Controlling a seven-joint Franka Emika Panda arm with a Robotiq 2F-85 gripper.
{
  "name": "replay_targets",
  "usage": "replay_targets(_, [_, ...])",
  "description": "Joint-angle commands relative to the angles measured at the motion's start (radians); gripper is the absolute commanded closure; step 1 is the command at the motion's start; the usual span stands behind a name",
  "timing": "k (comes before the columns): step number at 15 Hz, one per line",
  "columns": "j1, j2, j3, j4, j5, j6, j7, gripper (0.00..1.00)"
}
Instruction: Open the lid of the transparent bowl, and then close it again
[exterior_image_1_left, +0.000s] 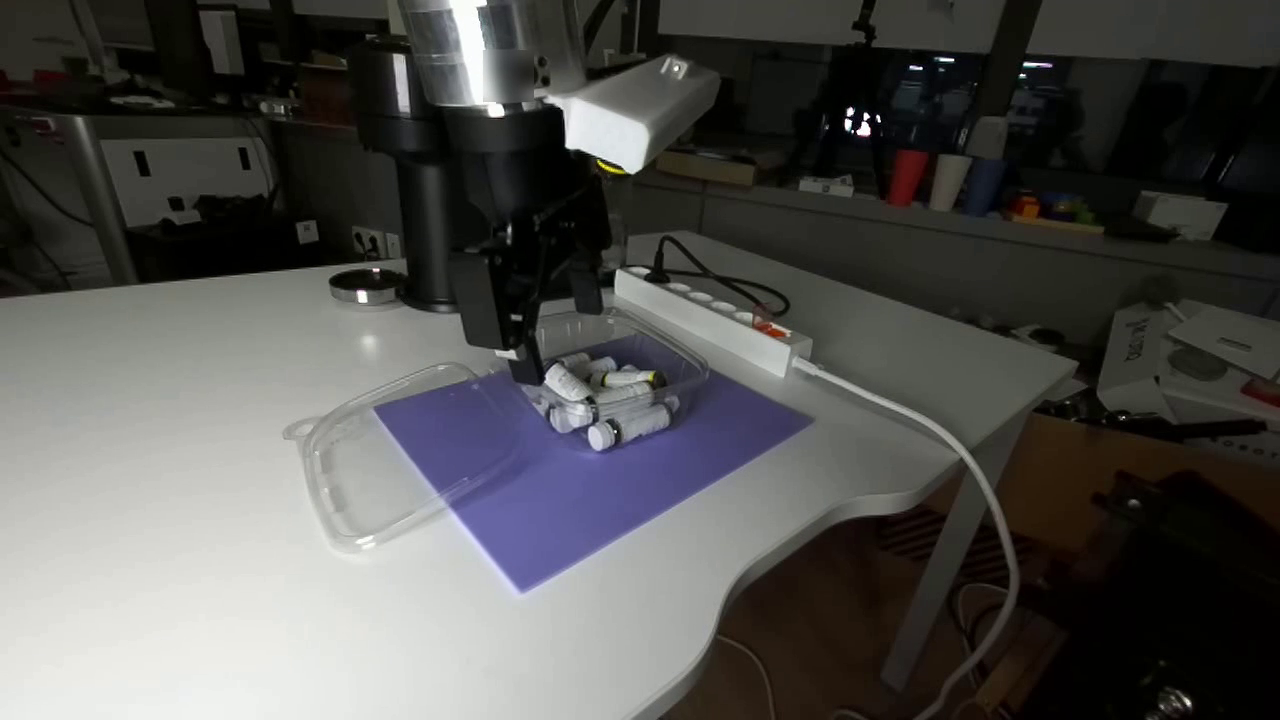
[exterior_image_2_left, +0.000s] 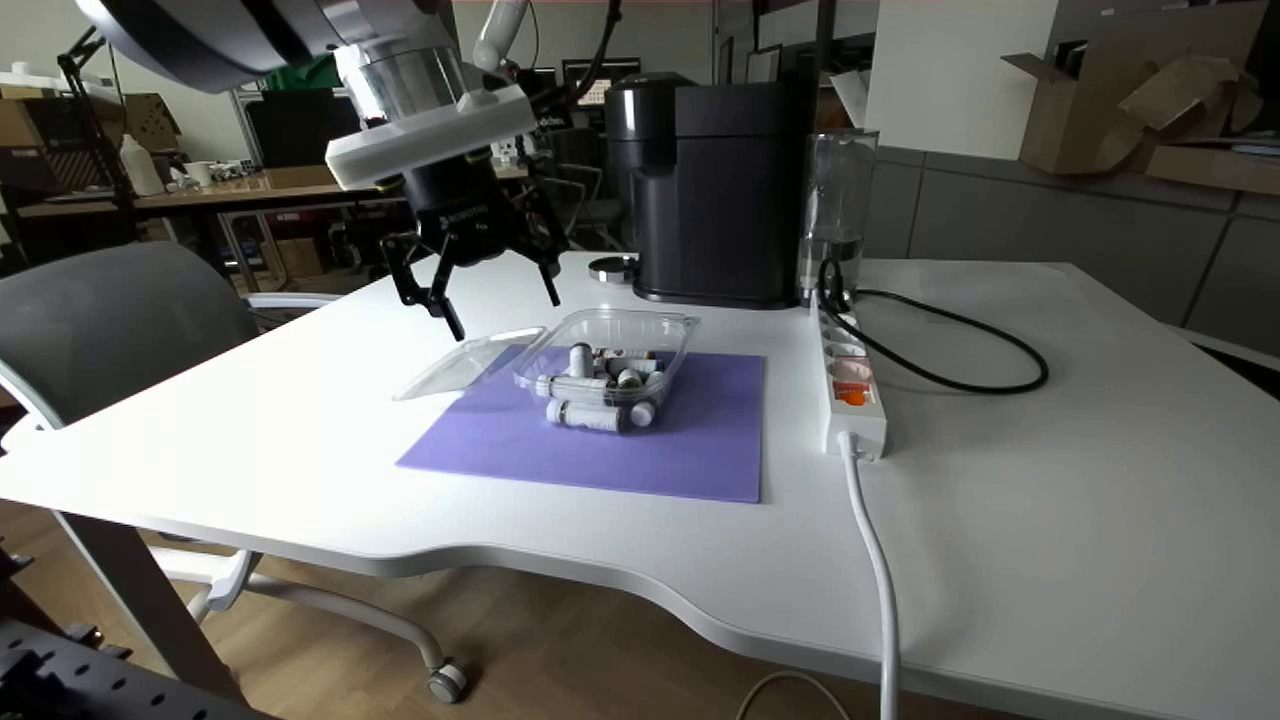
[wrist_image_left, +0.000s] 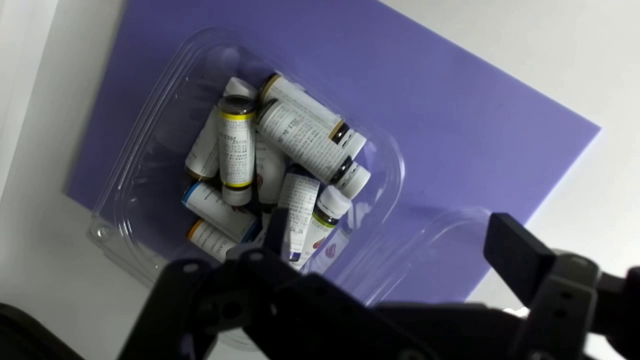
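Note:
The transparent bowl (exterior_image_1_left: 690, 362) stands uncovered on the purple mat, with several small white-labelled bottles (exterior_image_1_left: 625, 395) in it. It also shows in an exterior view (exterior_image_2_left: 640, 325) and in the wrist view (wrist_image_left: 145, 132). The clear lid (exterior_image_1_left: 400, 455) lies beside the bowl, partly on the mat and partly on the white table; it also shows in an exterior view (exterior_image_2_left: 468, 367). I cannot tell whether the two are joined. My gripper (exterior_image_2_left: 506, 315) is open and empty above the border between bowl and lid. In the wrist view (wrist_image_left: 390, 225) its fingers hide part of that border.
The purple mat (exterior_image_2_left: 600, 470) lies under the bowl. A white power strip (exterior_image_1_left: 710, 325) with a black cable stands beside it. A black machine (exterior_image_2_left: 710, 200) and a round metal dish (exterior_image_2_left: 612, 268) stand behind. The table's front edge (exterior_image_2_left: 620, 580) curves in.

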Motion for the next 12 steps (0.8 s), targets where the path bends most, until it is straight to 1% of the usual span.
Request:
replay_targets(1, [0.005,-0.001,-0.004,0.001,0.005,-0.002,-0.004,0.0])
replay_targets(3, [0.005,-0.001,-0.004,0.001,0.005,-0.002,-0.004,0.0])
replay_targets(5, [0.026,0.018,-0.013,0.017,-0.067,-0.001,0.004,0.0])
replay_targets(8, [0.057,0.051,-0.016,0.039,-0.232,0.032,0.002,0.0])
replay_targets(10, [0.067,0.083,-0.01,0.054,-0.315,0.063,-0.029,0.0])
replay_targets(12, [0.071,0.122,-0.003,0.07,-0.373,0.098,-0.077,0.0])
